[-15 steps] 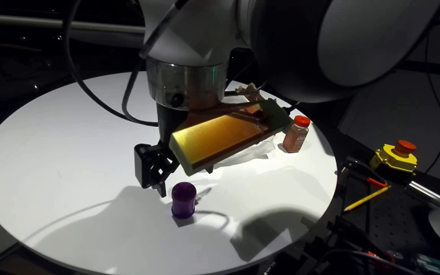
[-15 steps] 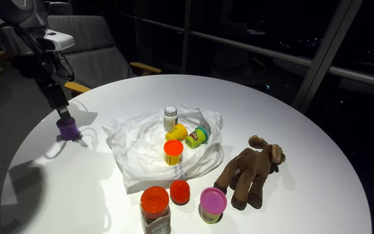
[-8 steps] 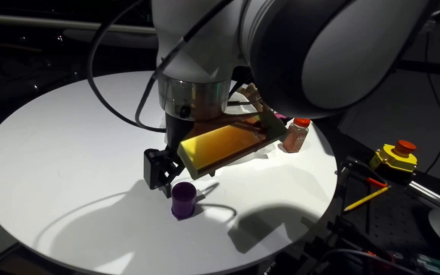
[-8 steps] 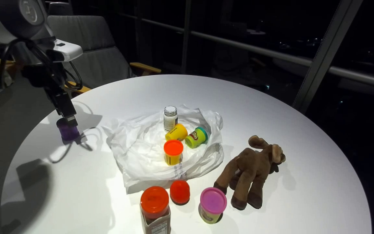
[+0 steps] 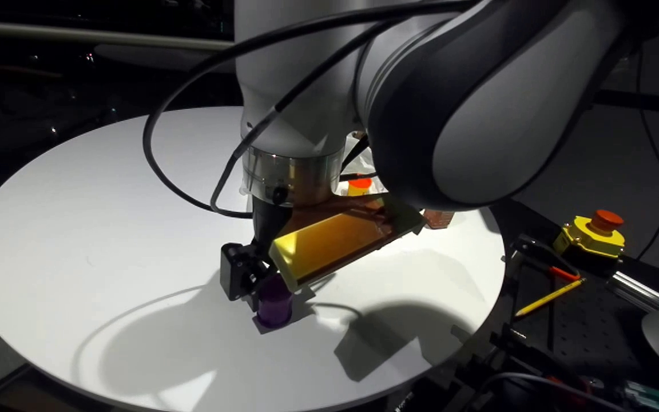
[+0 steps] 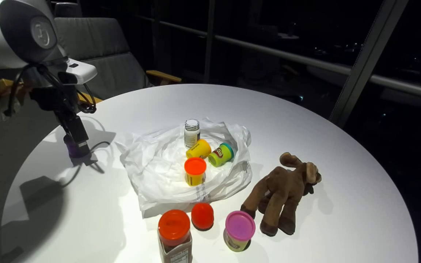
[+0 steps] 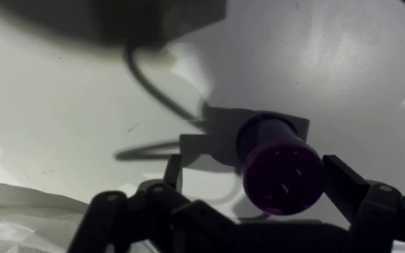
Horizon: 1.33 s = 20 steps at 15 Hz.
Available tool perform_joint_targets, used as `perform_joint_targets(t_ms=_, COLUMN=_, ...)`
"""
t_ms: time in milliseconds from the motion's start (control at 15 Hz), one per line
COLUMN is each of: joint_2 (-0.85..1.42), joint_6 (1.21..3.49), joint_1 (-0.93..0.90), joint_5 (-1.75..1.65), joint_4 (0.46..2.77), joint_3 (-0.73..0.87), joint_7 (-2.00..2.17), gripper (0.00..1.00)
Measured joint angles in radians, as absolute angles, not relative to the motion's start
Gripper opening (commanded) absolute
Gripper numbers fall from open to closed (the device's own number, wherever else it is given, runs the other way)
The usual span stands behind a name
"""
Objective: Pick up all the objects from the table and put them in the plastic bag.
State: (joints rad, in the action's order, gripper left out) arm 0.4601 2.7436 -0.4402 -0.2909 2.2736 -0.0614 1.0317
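Toward one side of the round white bench [image 6: 269, 120], the end effector [image 7: 251, 165] straddles the upright purple cup [image 7: 281, 175], fingers spread wide and gripping nothing, though contact with the nearer finger cannot be judged. Apart from it, the spread plastic bag [image 6: 152, 182] carries a white-capped bottle [image 6: 192, 137], a yellow cup [image 6: 198, 149], an orange-lidded cup [image 6: 195, 171] and a teal-lidded cup [image 6: 221, 154]. Near the bag stand or lie a red-capped bottle [image 6: 174, 235], red object [image 6: 202, 216], pink-lidded cup [image 6: 239, 231] and brown furry toy [image 6: 285, 188]
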Motion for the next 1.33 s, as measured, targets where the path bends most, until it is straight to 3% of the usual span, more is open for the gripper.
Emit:
perform_joint_targets(t_ms=67, joint_2=0.463, joint_6=2.748, joint_1=-0.44, joint_5=-0.29, joint_4=2.272, joint_3=-0.059, joint_7=1.031, gripper=0.74)
perform_joint_targets(t_ms=467, joint_2=0.47, joint_6=2.755, joint_1=-0.44, joint_5=-0.289, joint_4=2.265, joint_3=-0.045, joint_7=1.03, gripper=0.27)
perform_joint_targets(t_ms=867, joint_2=0.424, joint_6=2.732, joint_1=-0.45, joint_5=-0.29, joint_4=2.269, joint_3=-0.022, joint_7=1.032, gripper=0.25)
perform_joint_targets(t_ms=1333, joint_2=0.189, joint_6=2.617, joint_1=-0.38, joint_5=-0.314, joint_4=2.289, joint_3=0.056, joint_7=1.045, gripper=0.25)
